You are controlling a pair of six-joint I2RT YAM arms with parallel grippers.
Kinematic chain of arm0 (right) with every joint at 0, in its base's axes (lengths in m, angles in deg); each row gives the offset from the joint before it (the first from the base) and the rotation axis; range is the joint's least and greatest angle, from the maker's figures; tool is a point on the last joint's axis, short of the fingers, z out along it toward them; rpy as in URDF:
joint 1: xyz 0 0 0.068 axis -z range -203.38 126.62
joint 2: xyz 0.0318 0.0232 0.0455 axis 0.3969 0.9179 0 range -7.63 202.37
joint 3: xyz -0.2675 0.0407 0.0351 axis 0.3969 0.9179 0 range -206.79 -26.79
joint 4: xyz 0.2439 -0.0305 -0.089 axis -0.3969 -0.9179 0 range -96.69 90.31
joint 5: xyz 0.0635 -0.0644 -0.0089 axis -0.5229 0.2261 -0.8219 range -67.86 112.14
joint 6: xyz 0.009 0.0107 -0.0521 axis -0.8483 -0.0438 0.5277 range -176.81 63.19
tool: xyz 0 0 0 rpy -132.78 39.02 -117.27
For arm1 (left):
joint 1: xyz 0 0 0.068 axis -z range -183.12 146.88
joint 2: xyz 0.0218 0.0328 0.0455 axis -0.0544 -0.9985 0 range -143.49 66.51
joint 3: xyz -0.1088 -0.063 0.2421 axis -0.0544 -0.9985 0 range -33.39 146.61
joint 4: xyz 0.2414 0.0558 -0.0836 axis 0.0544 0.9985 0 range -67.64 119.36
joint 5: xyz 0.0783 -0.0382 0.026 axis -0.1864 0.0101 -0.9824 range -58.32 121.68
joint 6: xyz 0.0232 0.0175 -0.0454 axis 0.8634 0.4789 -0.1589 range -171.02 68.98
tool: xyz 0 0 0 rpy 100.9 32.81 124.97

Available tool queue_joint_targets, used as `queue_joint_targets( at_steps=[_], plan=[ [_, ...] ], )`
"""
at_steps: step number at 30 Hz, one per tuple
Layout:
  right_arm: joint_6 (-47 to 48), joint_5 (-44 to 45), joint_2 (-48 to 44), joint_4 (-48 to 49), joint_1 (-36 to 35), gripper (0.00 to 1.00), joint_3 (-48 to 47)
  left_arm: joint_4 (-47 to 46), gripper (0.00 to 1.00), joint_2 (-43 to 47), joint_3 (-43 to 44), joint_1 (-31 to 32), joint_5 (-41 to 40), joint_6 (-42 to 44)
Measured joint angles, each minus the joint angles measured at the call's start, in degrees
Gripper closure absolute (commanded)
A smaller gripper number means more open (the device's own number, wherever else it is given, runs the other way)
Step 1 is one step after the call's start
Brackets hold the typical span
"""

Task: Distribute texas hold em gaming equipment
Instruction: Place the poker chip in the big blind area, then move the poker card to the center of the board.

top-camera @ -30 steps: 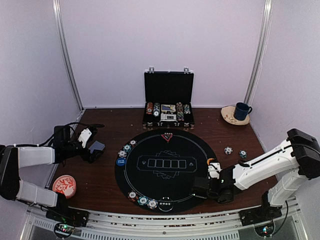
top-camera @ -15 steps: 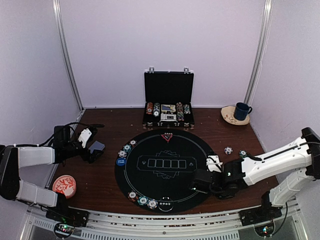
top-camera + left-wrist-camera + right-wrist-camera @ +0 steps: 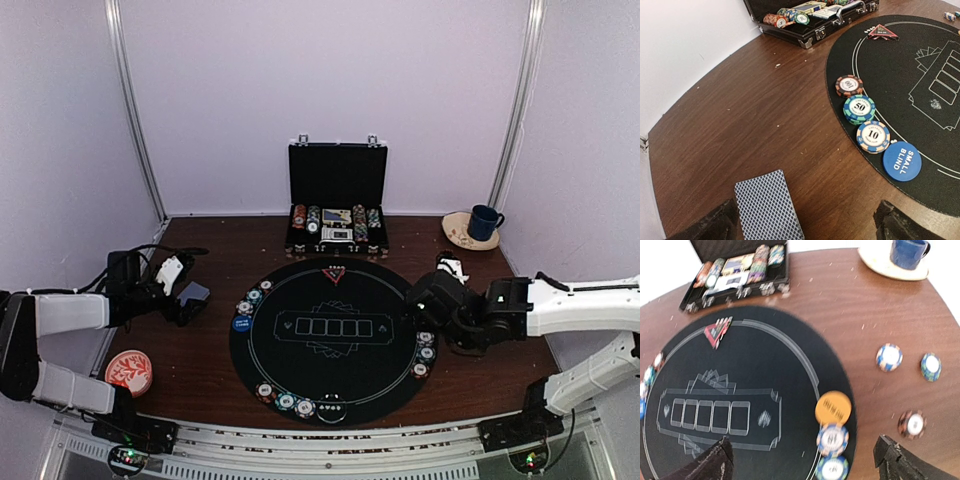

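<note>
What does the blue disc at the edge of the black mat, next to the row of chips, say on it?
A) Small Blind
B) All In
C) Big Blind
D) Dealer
A: in the left wrist view the blue disc reads SMALL BLIND in white letters. It lies on the edge of the mat beside the 10 chip.
</note>
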Motion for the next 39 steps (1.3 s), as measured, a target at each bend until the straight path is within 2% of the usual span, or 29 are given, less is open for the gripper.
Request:
queue_joint_targets(
  at_steps=[8,22,31,36,39],
  plan=[
    [11.96,-3.78,-0.61,5.88,12.17,0.00,-0.28,0.00,0.02,0.02,0.00,0.00,0.00,0.00],
    [23.06,-11.30,3.08,13.14,23.98,0.00,-1.09,0.02,0.02,0.48,0.00,0.00,-0.07,-0.02],
    [24.50,-17.49,8.26,19.34,25.42,0.00,-0.83,1.84,0.02,2.38,1.14,0.00,-0.94,-0.26],
    [23.82,-19.91,7.67,21.79,24.15,0.00,0.81,8.04,0.02,1.40,7.06,0.00,-2.21,0.33],
    [23.17,-19.65,4.90,22.56,20.65,0.00,2.64,12.85,0.02,-1.27,12.04,0.00,-2.69,2.01]
  ],
)
